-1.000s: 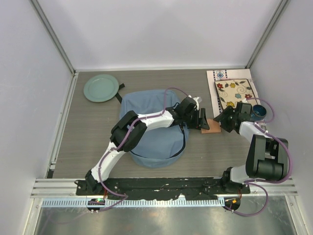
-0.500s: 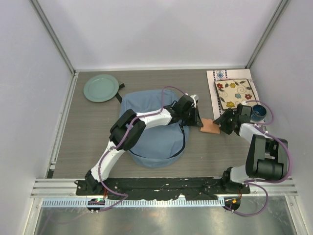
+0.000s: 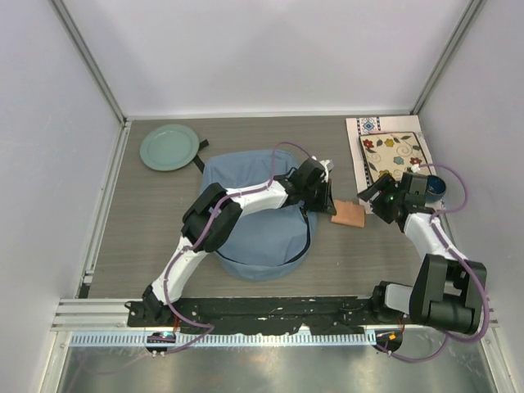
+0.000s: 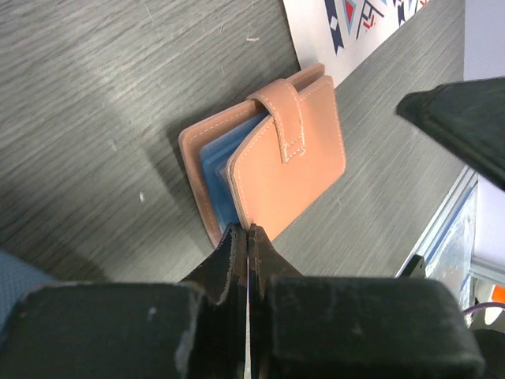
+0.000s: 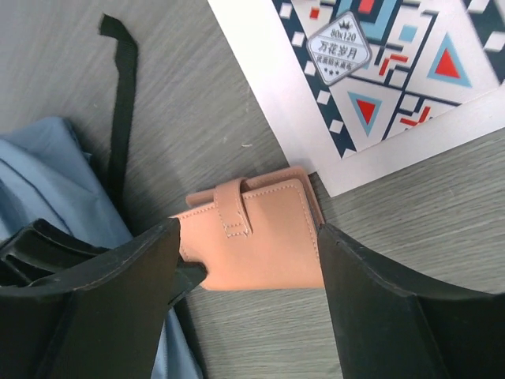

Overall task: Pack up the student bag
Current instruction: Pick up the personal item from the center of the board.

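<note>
The student bag [image 3: 258, 225], a soft light-blue backpack, lies in the middle of the table under my left arm; its fabric [image 5: 47, 181] and a black strap [image 5: 122, 118] show in the right wrist view. A tan leather wallet [image 3: 350, 214] with a snap tab lies just right of the bag. My left gripper [image 3: 328, 205] is shut, pinching the wallet [image 4: 276, 166] at its near edge [image 4: 249, 230]. My right gripper [image 3: 375, 202] stands open just right of the wallet [image 5: 260, 237], apart from it.
A pale green plate [image 3: 169, 146] sits at the back left. A white sheet with geometric print [image 5: 379, 79] and a flowered booklet [image 3: 397, 152] lie at the back right, just beyond the wallet. A dark blue cup [image 3: 434, 187] stands by the right arm.
My left gripper has shut on the wallet's edge. The right gripper has let go, opened wider and risen a little; the wallet shifted slightly left.
</note>
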